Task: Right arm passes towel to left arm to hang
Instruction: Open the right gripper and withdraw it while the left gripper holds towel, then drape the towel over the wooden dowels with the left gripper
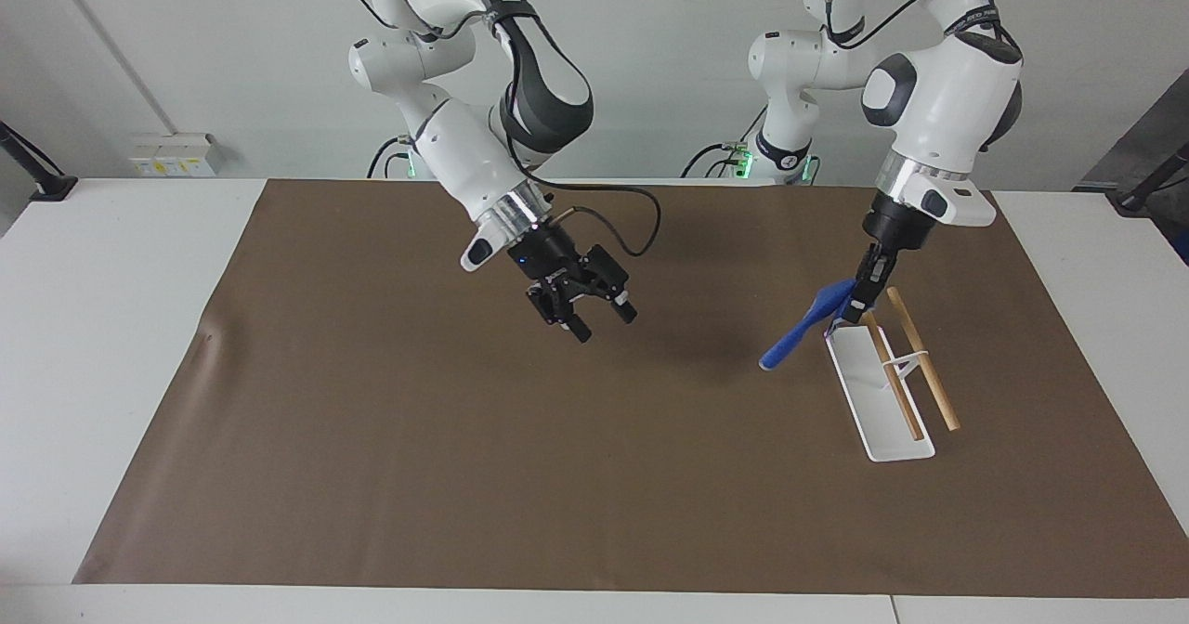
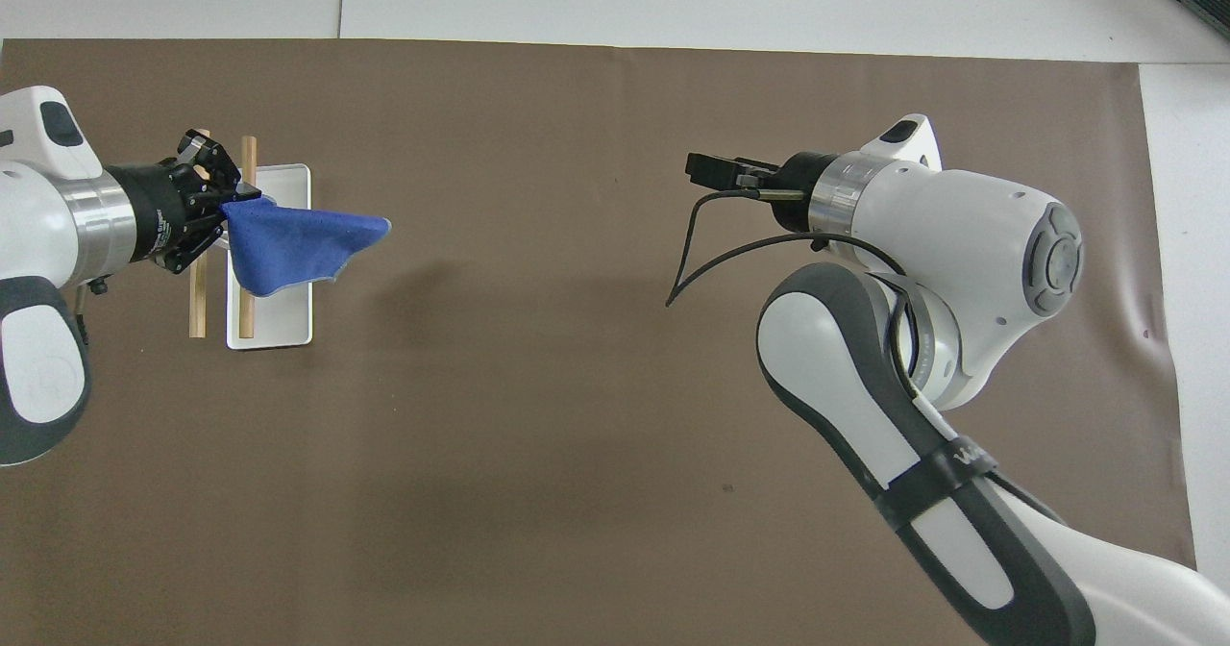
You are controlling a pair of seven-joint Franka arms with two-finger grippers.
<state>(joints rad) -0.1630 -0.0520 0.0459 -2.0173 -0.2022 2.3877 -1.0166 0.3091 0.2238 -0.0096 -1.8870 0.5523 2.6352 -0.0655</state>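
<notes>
Left tool (image 1: 855, 306) pinching blue towel (image 1: 802, 329) aloft over white rack (image 1: 878, 392), rack toward left arm's end of counter (image 1: 139, 262), right tool (image 1: 594, 313) spread, empty, over brown mat (image 1: 464, 438).

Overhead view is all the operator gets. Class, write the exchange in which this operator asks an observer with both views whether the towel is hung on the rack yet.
Operator: From above the towel covers part of the rack. Is it hung?
Observer: No. In the facing view the towel slants down from the left gripper beside the rack, draped over neither rod.
Operator: Is the right gripper holding anything? I see it edge-on.
Observer: No. The right gripper is up over the mat, fingers spread and empty.
</notes>
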